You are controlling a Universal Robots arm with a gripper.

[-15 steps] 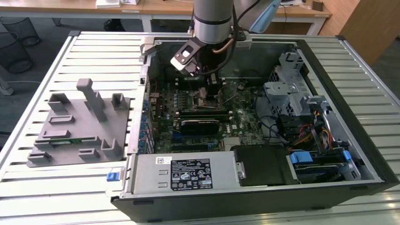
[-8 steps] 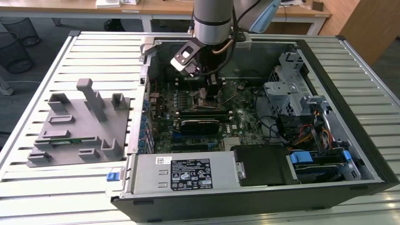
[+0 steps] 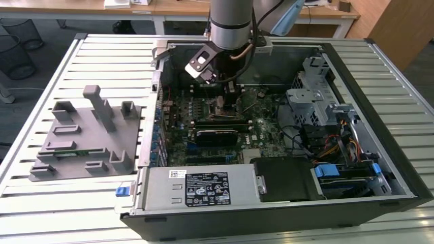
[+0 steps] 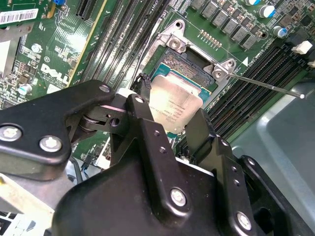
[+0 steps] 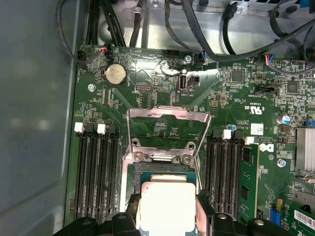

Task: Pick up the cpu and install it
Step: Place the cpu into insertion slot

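Gripping the small flat square cpu [image 4: 178,98] with its silvery-grey metal top plate, the arm's black two-fingered gripper [image 4: 170,115] has its jaws about half open on two opposite edges of the chip, one finger on each side, as both wrist views show. So the pick-up half of the job looks done to me. What is left is the seating, since the chip hangs level at the near edge of the open black square socket [image 4: 189,61] and, as far as I can judge, is not yet down in it. I cannot tell whether its underside touches anything. Just beyond the chip, in the first wrist view, the socket's silvery metal load plate [image 5: 167,120] stands swung back. In the second wrist view the thin metal lever [image 4: 266,83] sticks out sideways, unlatched. Rows of black memory slots [image 5: 96,167] flank the socket on the green motherboard [image 5: 236,98]. From the exterior view, all this sits inside an opened black computer case [image 3: 379,66], with a grey moulded tray [image 3: 81,137] lying well apart on the slatted white table [image 3: 40,203].
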